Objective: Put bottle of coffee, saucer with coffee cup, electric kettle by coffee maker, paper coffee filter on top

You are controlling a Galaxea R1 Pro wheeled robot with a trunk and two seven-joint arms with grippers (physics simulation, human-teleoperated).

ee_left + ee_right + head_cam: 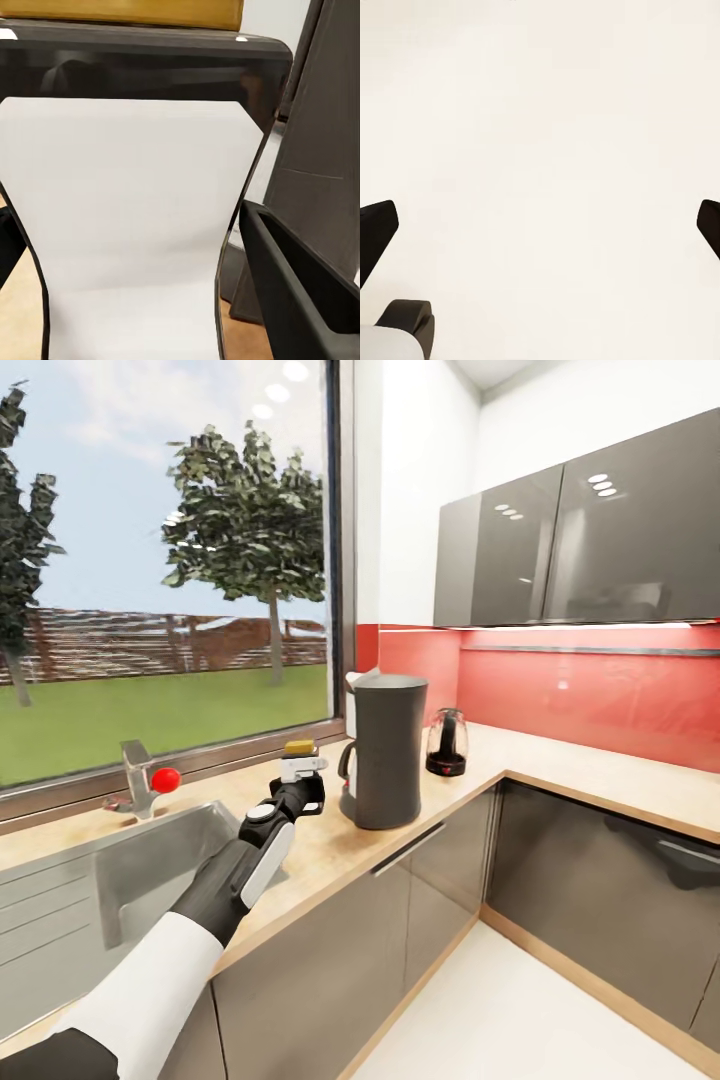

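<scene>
My left gripper [300,792] is shut on the bottle of coffee [299,763], which has a white label and a yellow cap. It holds the bottle upright over the kitchen countertop [330,840], just left of the coffee maker [387,750]. In the left wrist view the bottle of coffee [135,225] sits between the dark fingers [300,292], and the coffee maker [322,150] stands close beside it. The electric kettle [447,743] stands on the counter right of the coffee maker. A pale white piece [354,681] shows behind the coffee maker's top; I cannot tell what it is. My right gripper [544,232] hangs open over pale floor.
A steel sink [100,880] with a faucet [138,775] and a red knob [166,779] lies left of my arm under the window. The kitchen shelf [600,650] runs below glossy wall cabinets [580,540] on the red backsplash. The counter turns a corner at the right.
</scene>
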